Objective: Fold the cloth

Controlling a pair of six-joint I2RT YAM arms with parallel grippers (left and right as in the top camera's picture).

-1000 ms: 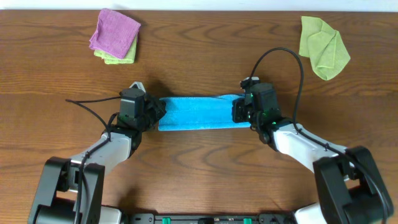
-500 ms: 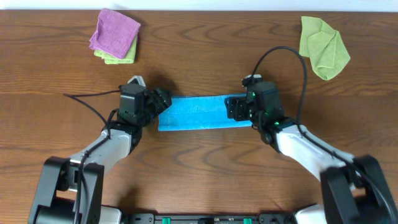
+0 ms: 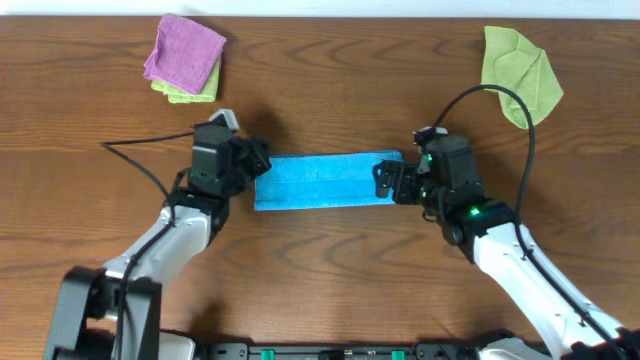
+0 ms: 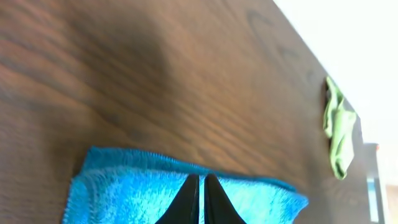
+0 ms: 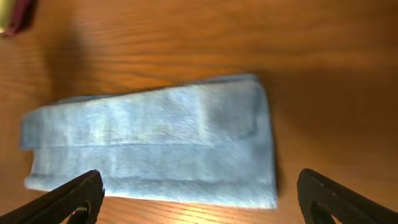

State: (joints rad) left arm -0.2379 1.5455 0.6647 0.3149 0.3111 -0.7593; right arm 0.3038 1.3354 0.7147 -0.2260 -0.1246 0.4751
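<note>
The cloth point(image 3: 325, 180) is sky blue and lies folded into a long flat strip across the middle of the table. My left gripper point(image 3: 260, 162) is at the strip's left end. In the left wrist view its gripper point(image 4: 200, 179) is shut, its dark fingertips together well above the cloth point(image 4: 130, 196), with nothing visibly pinched. My right gripper point(image 3: 389, 182) is at the strip's right end. In the right wrist view that gripper point(image 5: 205, 199) stands wide open, a finger on each side of the near edge of the cloth point(image 5: 155, 143), and nothing is held.
A purple cloth point(image 3: 186, 50) lies on a light green one at the back left. Another light green cloth point(image 3: 520, 72) lies crumpled at the back right, and this green cloth point(image 4: 339, 134) also shows in the left wrist view. The table's far edge runs behind them.
The right gripper opened and drew back to the right, off the cloth's end. The left gripper opened, shut again and shifted slightly towards the back. The cloth stays flat.
</note>
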